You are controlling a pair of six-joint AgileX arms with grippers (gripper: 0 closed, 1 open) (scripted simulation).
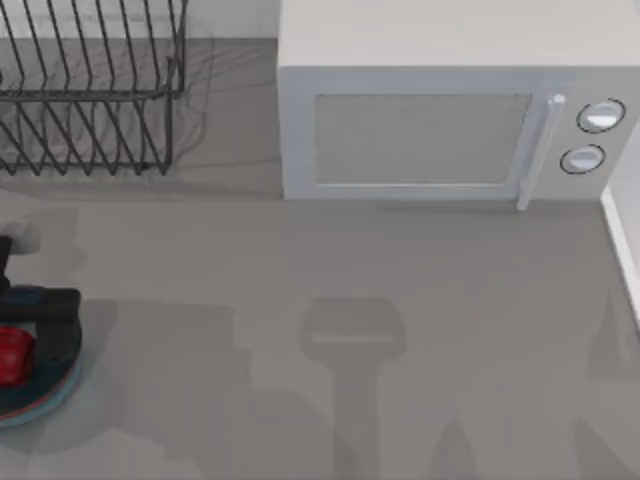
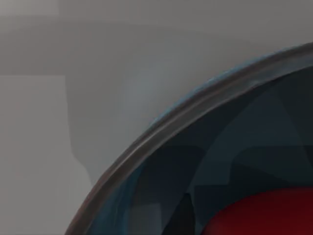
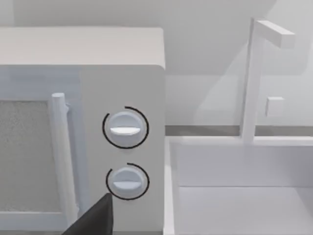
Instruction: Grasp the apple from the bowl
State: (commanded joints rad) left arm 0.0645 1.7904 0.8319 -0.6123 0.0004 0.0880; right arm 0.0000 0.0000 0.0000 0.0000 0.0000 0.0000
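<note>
The red apple [image 1: 12, 355] lies in the blue bowl [image 1: 55, 400] at the table's far left edge, near the front. My left gripper [image 1: 45, 320], a black body, hangs right over the bowl and frames the apple from the back and the right. The left wrist view looks closely at the bowl's rim [image 2: 161, 127], with the apple [image 2: 264, 215] inside at the picture's edge. A dark part of my right gripper [image 3: 93, 220] points toward the microwave's knobs.
A white microwave [image 1: 420, 130] stands at the back centre-right, door shut, with two knobs [image 3: 125, 128]. A wire dish rack [image 1: 90, 90] fills the back left. A white sink edge [image 1: 620, 240] with a tap [image 3: 254, 83] is at the right.
</note>
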